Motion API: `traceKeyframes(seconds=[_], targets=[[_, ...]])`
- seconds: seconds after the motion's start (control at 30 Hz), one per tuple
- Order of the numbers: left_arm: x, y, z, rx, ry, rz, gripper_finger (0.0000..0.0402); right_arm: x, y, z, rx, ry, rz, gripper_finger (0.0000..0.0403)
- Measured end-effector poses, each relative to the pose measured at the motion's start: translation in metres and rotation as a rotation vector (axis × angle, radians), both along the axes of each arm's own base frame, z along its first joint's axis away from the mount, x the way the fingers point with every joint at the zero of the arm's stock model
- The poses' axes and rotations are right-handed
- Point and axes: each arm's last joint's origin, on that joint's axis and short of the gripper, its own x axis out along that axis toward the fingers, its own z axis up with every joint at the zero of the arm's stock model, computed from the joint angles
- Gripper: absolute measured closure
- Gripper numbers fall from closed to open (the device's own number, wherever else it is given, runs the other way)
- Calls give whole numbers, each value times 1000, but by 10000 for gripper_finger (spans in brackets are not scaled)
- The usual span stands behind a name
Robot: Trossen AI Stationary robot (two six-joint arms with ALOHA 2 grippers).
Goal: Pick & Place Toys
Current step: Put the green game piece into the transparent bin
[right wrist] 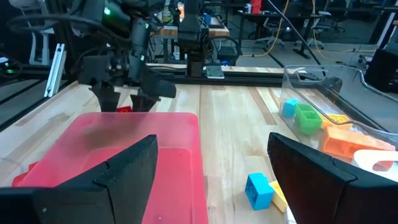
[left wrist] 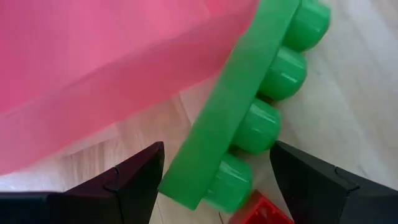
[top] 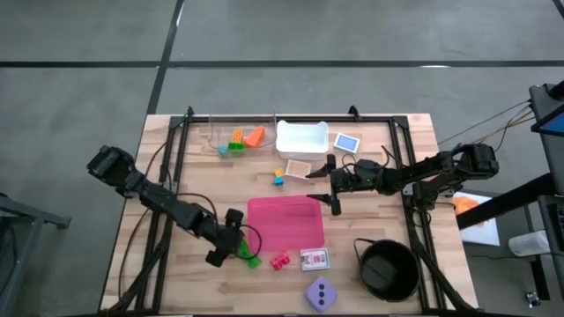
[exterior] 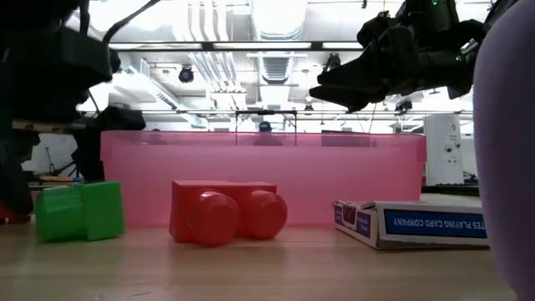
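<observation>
A green four-stud brick (left wrist: 249,106) lies on its side on the table by the pink tray's near left corner (top: 256,238). It also shows in the high view (top: 248,254) and the low view (exterior: 79,211). My left gripper (left wrist: 217,168) is open, low over the table, with one finger on each side of the brick's end. A red brick (top: 280,261) lies just right of it. My right gripper (top: 322,186) is open and empty, hovering above the tray's far right corner. The lilac die (top: 322,293) sits at the near edge. My left gripper has one finger (left wrist: 134,180) right at the flat underside of the green brick, near its end (left wrist: 186,180); I cannot tell whether it touches. The other finger (left wrist: 311,180) has its tip right at one of the studs. The brick rests on the table.
A card box (top: 315,259) lies near the red brick, and a black bowl (top: 388,269) stands at the near right. A clear tray (top: 236,136) holds orange, green and blue bricks at the far side, beside a white tub (top: 301,136). A blue-and-yellow brick (top: 278,176) lies mid-table.
</observation>
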Motion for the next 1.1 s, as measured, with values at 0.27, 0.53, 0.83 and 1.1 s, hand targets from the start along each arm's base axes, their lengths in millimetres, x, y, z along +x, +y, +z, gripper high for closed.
traceKeyframes(seconds=[0.27, 0.53, 0.83, 1.1], targets=[[2, -1, -9, 31, 22, 8, 113, 0, 0, 0, 0, -1, 0, 101], [-2, 0, -2, 62, -4, -16, 205, 0, 0, 0, 0, -1, 0, 101], [-2, -1, 0, 60, -16, -23, 221, 0, 0, 0, 0, 1, 0, 101], [-5, -5, 1, 51, -12, -45, 221, 0, 0, 0, 1, 4, 0, 101]])
